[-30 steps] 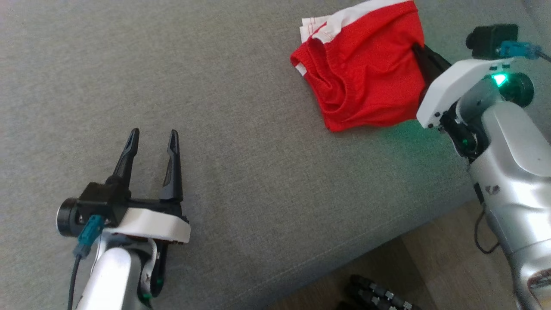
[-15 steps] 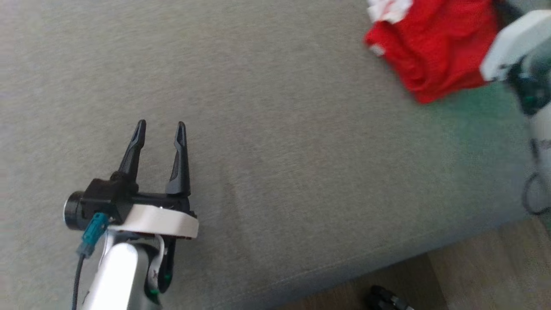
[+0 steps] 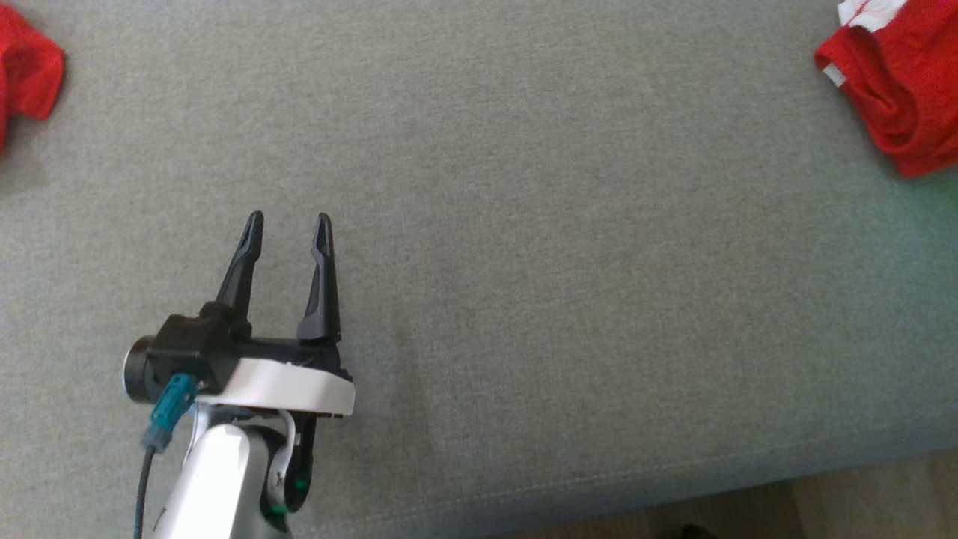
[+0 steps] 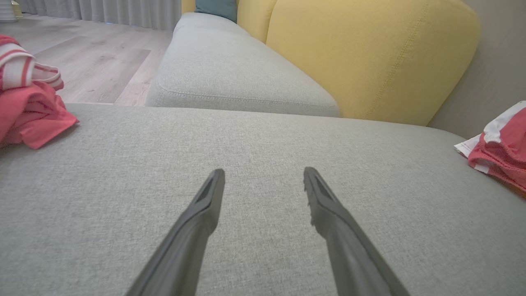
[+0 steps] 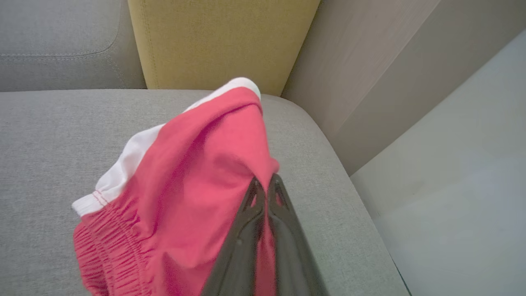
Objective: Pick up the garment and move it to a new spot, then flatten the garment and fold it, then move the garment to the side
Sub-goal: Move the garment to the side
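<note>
The garment [image 4: 25, 110], red with red-and-white striped trim, lies crumpled at the left end of the grey sofa seat; its edge also shows in the head view's top left corner, garment [image 3: 26, 71]. My left gripper [image 3: 289, 221] hovers open over bare seat, well to the right of it, with nothing between its fingers; the left wrist view has the same left gripper [image 4: 264, 172]. A smaller red piece [image 5: 185, 193] with white edging and a gathered waistband sits at the seat's right end. My right gripper [image 5: 264, 181] is shut on its cloth.
The grey seat [image 3: 524, 262] spreads wide between the two red pieces. Its front edge [image 3: 599, 479] drops to wooden floor. Yellow back cushions [image 4: 370, 57] stand behind, a second grey seat [image 4: 230, 70] lies beyond, and a pale wall [image 5: 370, 74] borders the right end.
The head camera has swung left, so the smaller red piece slid to the right edge and the garment's edge came in at top left. My left gripper stays open.
</note>
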Motion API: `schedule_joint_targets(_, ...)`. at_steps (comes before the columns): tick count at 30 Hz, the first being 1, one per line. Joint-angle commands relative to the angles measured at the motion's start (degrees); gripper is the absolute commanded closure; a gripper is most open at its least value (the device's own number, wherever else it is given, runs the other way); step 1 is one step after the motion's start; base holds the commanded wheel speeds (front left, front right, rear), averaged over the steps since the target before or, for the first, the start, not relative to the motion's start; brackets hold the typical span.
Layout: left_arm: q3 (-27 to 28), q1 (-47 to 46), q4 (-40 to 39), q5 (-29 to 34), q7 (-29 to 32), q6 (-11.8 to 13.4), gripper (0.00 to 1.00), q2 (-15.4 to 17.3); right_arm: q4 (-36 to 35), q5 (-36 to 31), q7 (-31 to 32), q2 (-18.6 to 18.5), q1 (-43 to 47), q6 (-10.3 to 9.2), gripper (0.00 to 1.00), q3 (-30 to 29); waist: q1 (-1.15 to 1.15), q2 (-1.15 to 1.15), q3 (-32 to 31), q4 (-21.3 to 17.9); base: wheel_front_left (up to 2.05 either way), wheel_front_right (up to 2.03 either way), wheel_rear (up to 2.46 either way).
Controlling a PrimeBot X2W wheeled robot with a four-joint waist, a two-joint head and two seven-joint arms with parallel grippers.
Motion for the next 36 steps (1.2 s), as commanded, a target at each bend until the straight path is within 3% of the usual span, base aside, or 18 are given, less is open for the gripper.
schedule_joint_targets(1, 1.1, -0.2, -1.7, -0.3, -0.6, 0.3, 0.0, -0.1, -0.7, -1.8, -0.8, -2.1, -1.7, 0.42, 1.0, -0.6, 0.0, 0.0, 0.2, 0.4, 0.0, 0.0, 0.0)
schedule_joint_targets(9, 1.0, -0.1, -1.4, -0.3, -0.7, 0.3, 0.0, -0.3, 1.0, -9.0, -1.9, -2.8, -2.0, 0.42, 0.99, -5.2, 0.0, 0.0, 0.7, 1.0, 0.0, 0.0, 0.0)
schedule_joint_targets(10, 1.0, -0.1, -1.4, -0.2, -0.7, 0.4, 0.0, -0.3, 1.0, -9.8, -2.1, -2.8, -1.9, 0.42, 0.67, -5.8, 0.0, 0.0, 0.7, 0.9, 0.0, 0.0, 0.0)
schedule_joint_targets(11, 1.0, -0.1, -1.4, -0.2, -0.7, 0.4, 0.0, -0.3, 1.0, -10.7, -2.2, -2.6, -1.7, 0.42, 0.14, -6.6, 0.0, 0.0, 0.8, 0.9, 0.0, 0.0, 0.0)
schedule_joint_targets(12, 1.0, -0.1, -1.4, -0.2, -0.7, 0.4, 0.0, -0.3, 0.9, -11.4, -2.4, -2.4, -1.6, 0.42, 0.0, -7.2, 0.0, 0.0, 0.8, 0.9, 0.0, 0.0, 0.0)
schedule_joint_targets(23, 1.4, -0.2, -0.7, -0.4, -0.8, 0.2, 0.0, 0.0, -0.8, -16.6, -6.0, 2.9, -0.9, 0.42, 0.0, -10.8, 0.0, 0.0, -0.2, 0.1, 0.0, 0.0, 0.0)
schedule_joint_targets(30, 3.1, 0.8, -0.5, -1.0, -0.8, 0.7, 0.0, -0.1, -0.8, -15.3, -11.9, 9.7, -0.2, 0.42, 0.0, -6.6, 0.0, 0.0, -4.1, 0.4, 0.0, 0.0, 0.0)
schedule_joint_targets(36, 5.9, 2.6, 0.3, -2.0, -0.8, 1.4, 0.0, -0.3, -0.1, -10.0, -17.1, 15.5, 2.8, 0.42, 0.0, -1.6, 0.0, 0.0, -9.3, 2.3, 0.0, 0.0, 0.0)
